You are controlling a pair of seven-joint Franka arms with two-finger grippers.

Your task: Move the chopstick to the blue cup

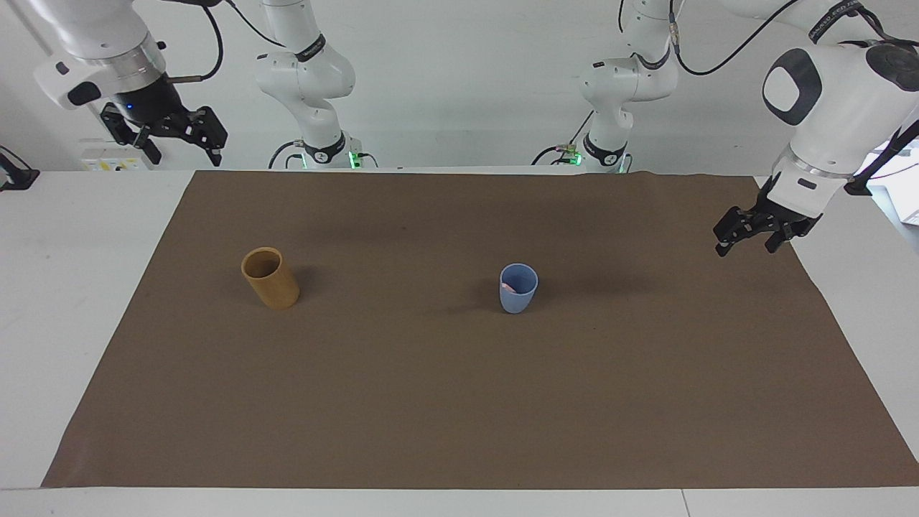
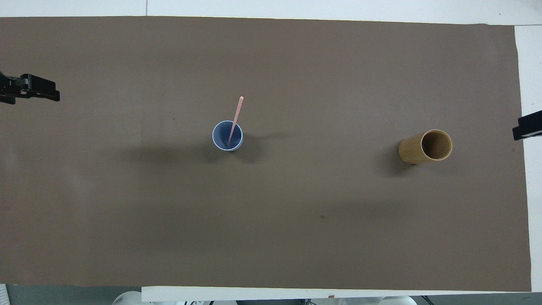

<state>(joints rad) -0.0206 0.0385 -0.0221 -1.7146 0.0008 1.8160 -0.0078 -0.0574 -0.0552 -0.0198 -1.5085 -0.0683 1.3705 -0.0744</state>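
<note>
Worktop (image 1: 43, 301): one, white, almost wholly covered by the mat.
Mat (image 1: 459, 402): one brown sheet, flat, carrying both cups.
Arms: two, both raised off the mat at its two ends, neither touching anything.
Right tool (image 1: 181, 136): one, at about 10 o'clock in the facing view, above the white worktop just off the mat's corner at the right arm's end; its fingers stood apart and held nothing. In the overhead view only a black tip showed at 3 o'clock (image 2: 527, 128).
Left tool (image 1: 747, 239): one, at about 3 o'clock in the facing view, over the mat's edge at the left arm's end; fingers spread, nothing between them. In the overhead view it showed at 9 o'clock (image 2: 36, 89).
Tan cup (image 1: 270, 278): one, a taller brown cylinder, upright, toward the right arm's end of the mat, at 9 o'clock from the blue cup in the facing view; well apart from it.
Blue cup (image 1: 518, 288): one, small, upright near the middle of the mat.
Chopstick (image 2: 235, 118): one, pale pink, standing in the blue cup, its lower end inside and its upper part leaning out over the rim toward 12 o'clock in the overhead view.
In the way: both tools stood well apart from the cups.
</note>
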